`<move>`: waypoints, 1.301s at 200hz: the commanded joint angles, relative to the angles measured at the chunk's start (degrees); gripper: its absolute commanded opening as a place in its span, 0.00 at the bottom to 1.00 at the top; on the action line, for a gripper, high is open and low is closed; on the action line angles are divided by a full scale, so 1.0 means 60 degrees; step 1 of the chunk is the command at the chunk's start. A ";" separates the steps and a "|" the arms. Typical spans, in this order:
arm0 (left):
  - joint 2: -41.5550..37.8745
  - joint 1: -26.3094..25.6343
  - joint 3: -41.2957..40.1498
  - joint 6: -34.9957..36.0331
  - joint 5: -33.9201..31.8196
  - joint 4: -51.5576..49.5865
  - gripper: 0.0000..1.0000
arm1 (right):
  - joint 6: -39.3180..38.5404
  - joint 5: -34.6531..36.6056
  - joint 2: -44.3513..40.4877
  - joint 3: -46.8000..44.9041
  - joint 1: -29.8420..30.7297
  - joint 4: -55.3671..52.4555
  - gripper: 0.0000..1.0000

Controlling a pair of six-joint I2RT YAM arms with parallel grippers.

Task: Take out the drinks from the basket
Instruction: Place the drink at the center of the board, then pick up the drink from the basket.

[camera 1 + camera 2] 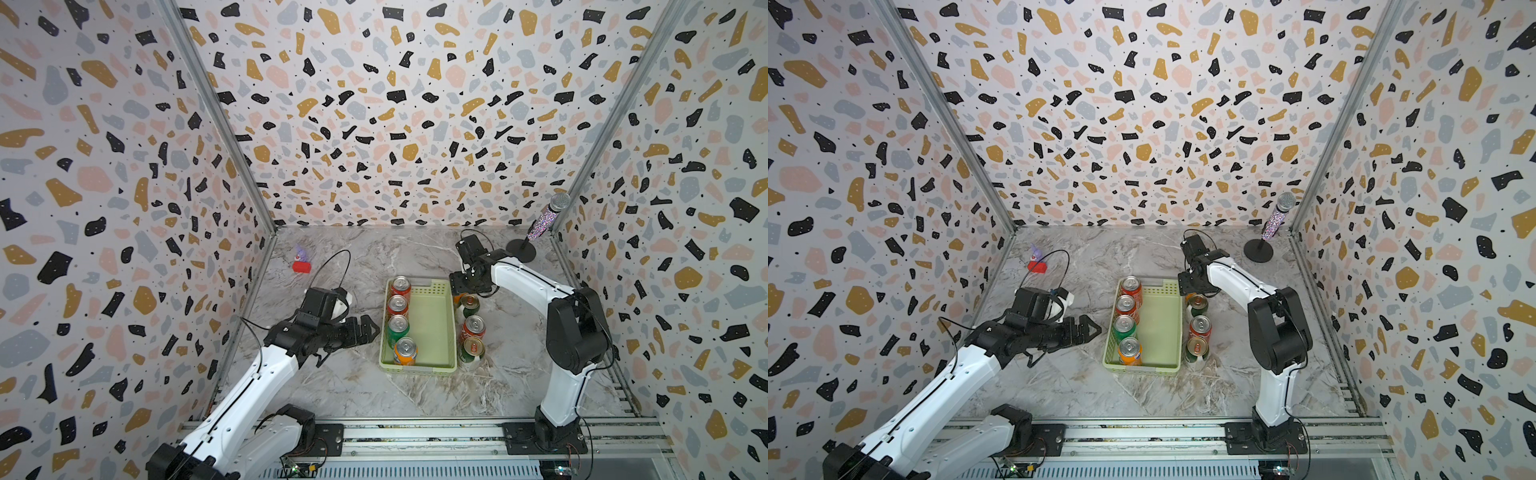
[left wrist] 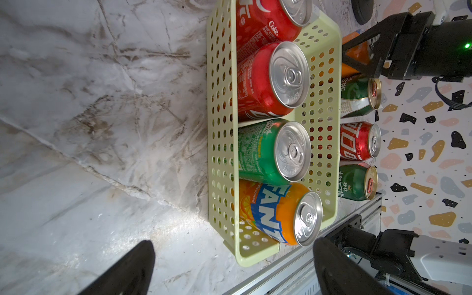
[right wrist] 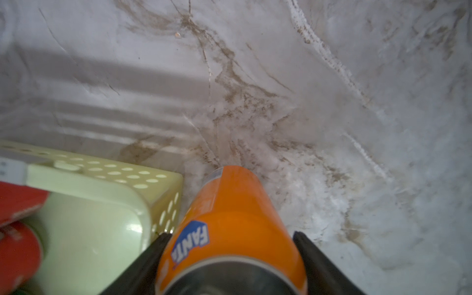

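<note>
1. Writing that can be read: "Coke" on the far red can (image 2: 265,20), part of "Sprite" on the green can (image 2: 258,150), and "FANTA" on the near Fanta can (image 2: 275,214). Another red can (image 2: 255,81) stands between the Coke and the Sprite. The outer Fanta can (image 3: 229,217) shows the same blue logo.
2. The basket (image 1: 419,368) sits mid-table with those four cans upright along its left side. On the table just right of it stand two dark green cans (image 2: 357,94) with Chinese characters and a red outside can (image 2: 355,140).
3. The right gripper (image 3: 231,234) straddles the outer Fanta can, which is just outside the basket's far right corner. Whether its fingers press the can cannot be told.
4. The left gripper (image 2: 229,268) is spread wide and empty, just left of the basket.
5. The table (image 1: 332,382) is grey marble-patterned and the walls (image 1: 374,104) are terrazzo-printed. A glittery microphone (image 1: 544,220) stands far right and a small red-purple toy (image 1: 301,264) lies far left.
</note>
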 commanded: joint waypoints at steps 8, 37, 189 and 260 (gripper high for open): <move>-0.0045 -0.0027 -0.0102 -0.0042 -0.0068 0.0177 1.00 | -0.0001 -0.0135 -0.0706 -0.0023 0.0032 -0.0035 0.85; -0.0045 -0.0028 -0.0104 -0.0051 -0.0068 0.0177 1.00 | -0.0021 -0.0119 -0.0798 0.0034 0.0035 -0.0065 0.88; -0.0423 -0.0036 0.0102 -0.0225 0.0045 -0.0053 1.00 | -0.0296 -0.0894 -0.3880 -0.0507 0.0035 0.0060 0.89; -0.0856 -0.0151 0.0199 -0.0468 0.0477 -0.0531 0.98 | -0.0052 -0.2691 -0.5339 -0.1554 0.0090 -0.0088 0.87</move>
